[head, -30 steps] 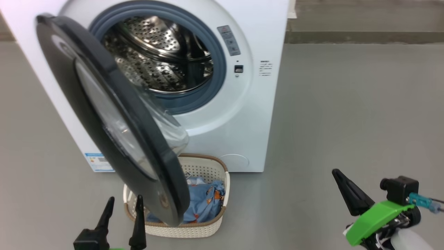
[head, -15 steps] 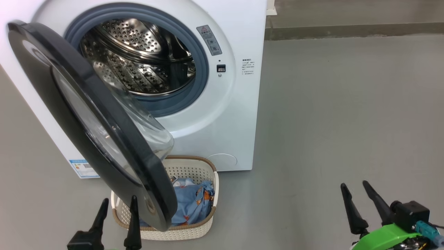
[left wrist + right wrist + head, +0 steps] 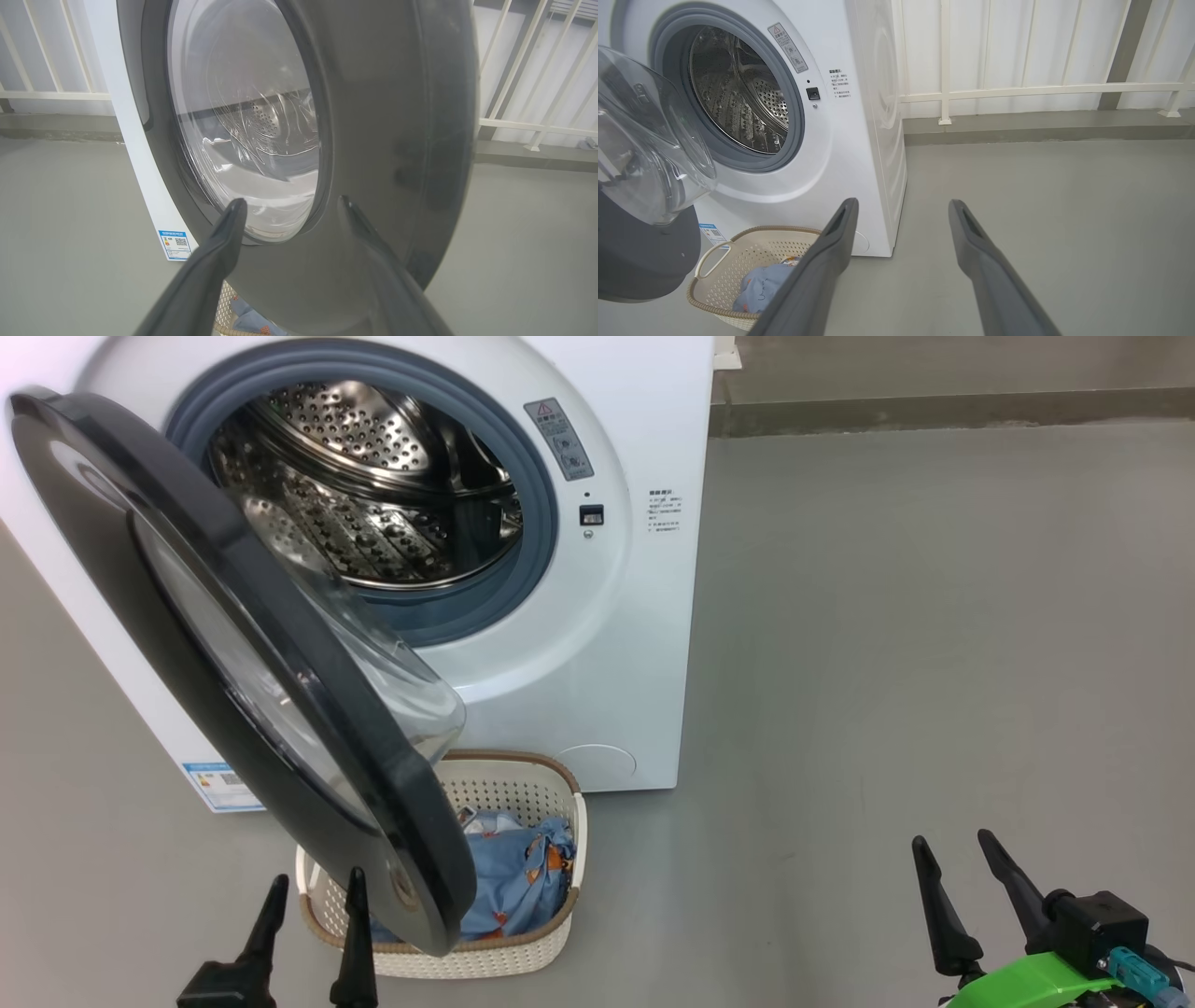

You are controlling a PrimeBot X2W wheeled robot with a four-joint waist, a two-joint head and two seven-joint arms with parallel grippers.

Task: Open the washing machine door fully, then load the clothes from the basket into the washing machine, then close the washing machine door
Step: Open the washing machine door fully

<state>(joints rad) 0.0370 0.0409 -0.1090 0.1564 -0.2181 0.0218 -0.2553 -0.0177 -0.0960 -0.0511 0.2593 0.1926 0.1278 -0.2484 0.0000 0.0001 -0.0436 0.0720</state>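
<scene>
At lower left of the head view, my left gripper [image 3: 316,875] points up with its jaws wide and nothing between them. The left wrist view has this gripper [image 3: 291,200] aimed at the outer face of the washing machine door [image 3: 373,116], low on its black rim. I cannot tell whether the fingers touch it.

Behind and to the left, a blue label sticker [image 3: 219,786] sits low on the white front of the washing machine [image 3: 597,644].

The washing machine door [image 3: 233,644] stands swung out on its left-hand hinge side. Its clear bowl window bulges toward the machine, and its lower edge overhangs the basket [image 3: 485,961]. The perforated steel drum [image 3: 373,495] is exposed inside the grey-blue rubber ring [image 3: 537,523].

The basket rests on the floor [image 3: 887,663], just in front of the machine. The clothes [image 3: 518,882], light blue with orange prints, lie inside the basket, partly hidden by the door.

At lower right, well apart from the basket, my right gripper [image 3: 952,837] points up with jaws wide and empty. In its wrist view this gripper [image 3: 903,201] faces the machine's right corner, the basket [image 3: 752,254] lies at lower left, and a white railing [image 3: 1017,88] crosses behind.
</scene>
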